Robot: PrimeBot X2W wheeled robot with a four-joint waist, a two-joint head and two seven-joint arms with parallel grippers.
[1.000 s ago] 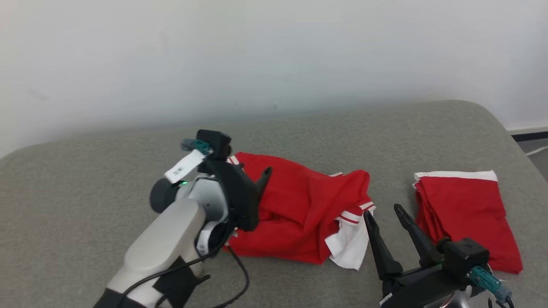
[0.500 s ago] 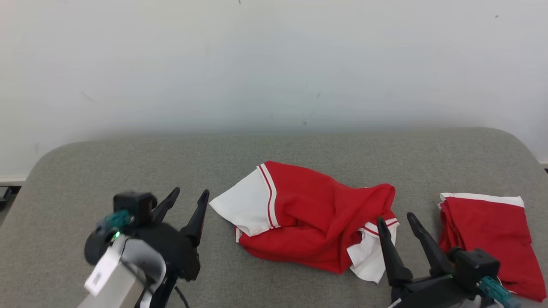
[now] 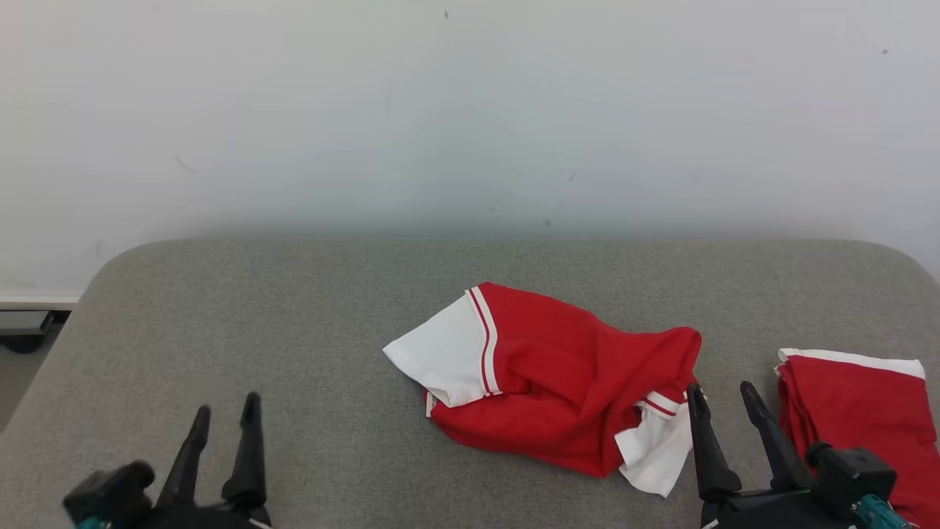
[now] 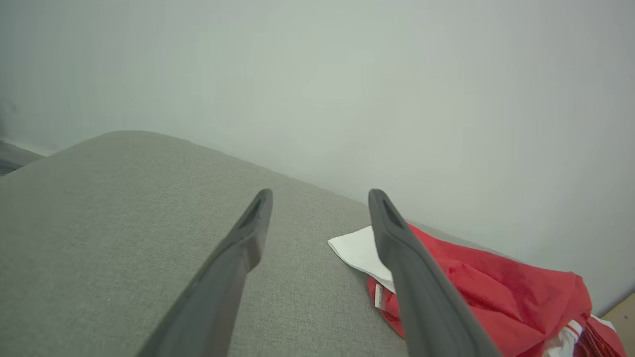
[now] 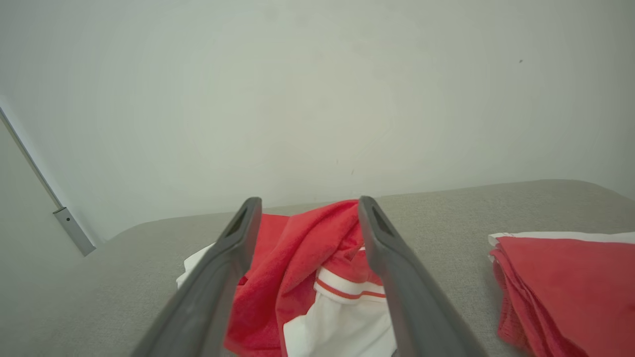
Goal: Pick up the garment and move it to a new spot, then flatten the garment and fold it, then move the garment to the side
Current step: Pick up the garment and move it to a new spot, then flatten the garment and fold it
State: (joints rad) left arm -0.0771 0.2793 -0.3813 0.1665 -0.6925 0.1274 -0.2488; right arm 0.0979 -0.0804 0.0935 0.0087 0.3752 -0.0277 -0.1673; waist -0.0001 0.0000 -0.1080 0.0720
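A crumpled red garment (image 3: 565, 382) with white sleeves and striped trim lies in a heap on the grey cushion (image 3: 294, 323), right of centre. My left gripper (image 3: 226, 411) is open at the lower left, well clear of the cloth. In the left wrist view the garment (image 4: 491, 292) lies off to the right beyond the open left gripper (image 4: 320, 198). Open too, my right gripper (image 3: 720, 393) sits at the lower right, its tips just beside the garment's white sleeve (image 3: 653, 455). The right wrist view shows the garment (image 5: 307, 267) between and beyond the spread fingers of the right gripper (image 5: 305, 203).
A second red garment (image 3: 859, 411), folded with a white band, lies at the cushion's right end, and it appears as the folded garment (image 5: 570, 282) in the right wrist view. A pale wall (image 3: 470, 110) rises right behind the cushion. The cushion's left edge drops to the floor (image 3: 22, 345).
My left arm has pulled back from over the garment to the lower left, uncovering its white sleeve. The camera has tilted, shifting the whole picture. The right gripper stays open near the sleeve.
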